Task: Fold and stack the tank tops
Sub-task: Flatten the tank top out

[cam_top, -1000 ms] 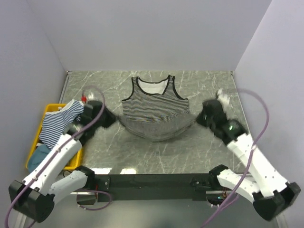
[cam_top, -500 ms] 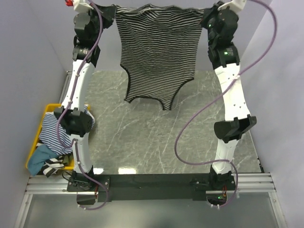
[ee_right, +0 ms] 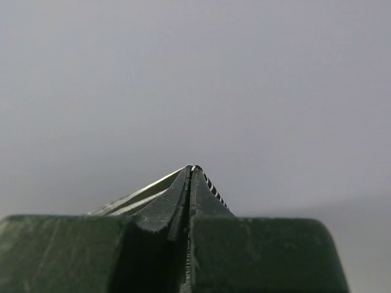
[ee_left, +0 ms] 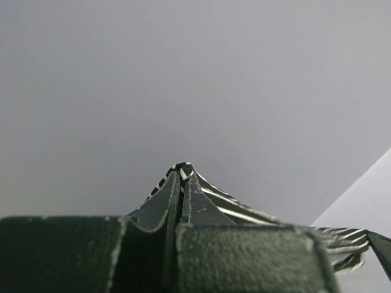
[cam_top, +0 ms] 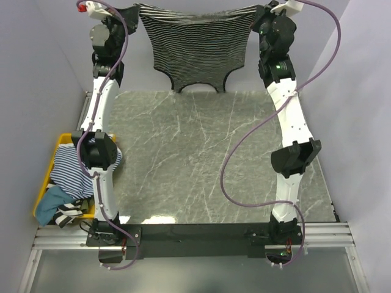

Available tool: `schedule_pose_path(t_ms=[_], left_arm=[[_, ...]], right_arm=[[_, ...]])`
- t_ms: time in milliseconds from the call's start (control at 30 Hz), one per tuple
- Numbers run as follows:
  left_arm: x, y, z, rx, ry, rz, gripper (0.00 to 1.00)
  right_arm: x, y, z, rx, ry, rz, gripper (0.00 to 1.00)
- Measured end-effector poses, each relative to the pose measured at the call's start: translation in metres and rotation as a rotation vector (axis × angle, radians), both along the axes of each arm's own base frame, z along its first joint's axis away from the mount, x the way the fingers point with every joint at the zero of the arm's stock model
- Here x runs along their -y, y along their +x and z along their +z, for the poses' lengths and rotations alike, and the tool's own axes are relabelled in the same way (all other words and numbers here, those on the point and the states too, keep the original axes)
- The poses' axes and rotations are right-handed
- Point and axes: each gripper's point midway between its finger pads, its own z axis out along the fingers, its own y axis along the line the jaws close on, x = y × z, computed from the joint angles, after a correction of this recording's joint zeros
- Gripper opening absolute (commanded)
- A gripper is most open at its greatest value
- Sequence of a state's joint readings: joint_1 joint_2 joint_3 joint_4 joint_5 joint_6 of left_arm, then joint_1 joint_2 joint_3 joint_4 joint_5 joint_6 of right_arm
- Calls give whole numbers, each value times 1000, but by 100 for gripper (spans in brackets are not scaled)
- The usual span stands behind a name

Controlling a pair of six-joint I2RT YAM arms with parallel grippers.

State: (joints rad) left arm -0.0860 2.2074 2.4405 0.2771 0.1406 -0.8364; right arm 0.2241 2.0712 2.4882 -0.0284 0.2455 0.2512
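Swung farther back, soft striped tank top (cam_top: 195, 49) hangs stretched wide

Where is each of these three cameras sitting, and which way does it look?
Top external: high behind the arms, looking down at the table; both arms show, raised, stretching the black-and-white tank top between left hand and right hand.
Left wrist: on the left arm, looking along its shut fingers at a plain wall.
Right wrist: likewise on the right arm, fingers shut.
Shared: both wrist views show that tank top pinched at the fingertips.
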Motion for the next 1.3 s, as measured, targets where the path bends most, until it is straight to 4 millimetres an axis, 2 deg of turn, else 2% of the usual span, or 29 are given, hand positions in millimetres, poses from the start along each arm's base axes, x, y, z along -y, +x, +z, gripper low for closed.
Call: schedule_pose_path(t_ms=[167,267,367,433,533,633,733,833,933,1033,1100,1167,1300], left_arm=[[-8,-19,-9,-38,3,-22,1],[-6,-38,-33,-114,-3,-51,0],[-1,-70,-73,-216,-21,-84,1],[2,-95,-110,-312,-40,-101,1],[8,-137,-171,-465,-66,-121,1],[20,-189,-241,-639,-77,-140,1],[34,-238,-306,-794,-78,-172,1],[47,-287,-377,-985,-62,-200,1],[53,-326,-430,-1148,-38,-211,1],[54,-359,-461,-1267,-21,-209,1],[53,-372,-466,-1305,-15,-200,1],[53,-380,-462,-1312,-19,-195,1],[48,-394,-455,-1330,-45,-179,1]], right_arm=[[4,-20,4,-10,9,8,0],[6,-36,-22,-87,21,16,0],[11,-64,-81,-231,47,26,0],[13,-85,-126,-334,71,35,0],[15,-132,-212,-530,125,61,0],[11,-184,-298,-727,176,96,0],[5,-232,-374,-928,190,104,0],[-5,-271,-430,-1088,193,127,0],[-13,-310,-477,-1228,203,154,0],[-11,-340,-505,-1325,219,147,0],[-8,-355,-513,-1366,229,131,0],[-4,-362,-512,-1372,238,118,0],[3,-368,-497,-1331,253,97,0]])
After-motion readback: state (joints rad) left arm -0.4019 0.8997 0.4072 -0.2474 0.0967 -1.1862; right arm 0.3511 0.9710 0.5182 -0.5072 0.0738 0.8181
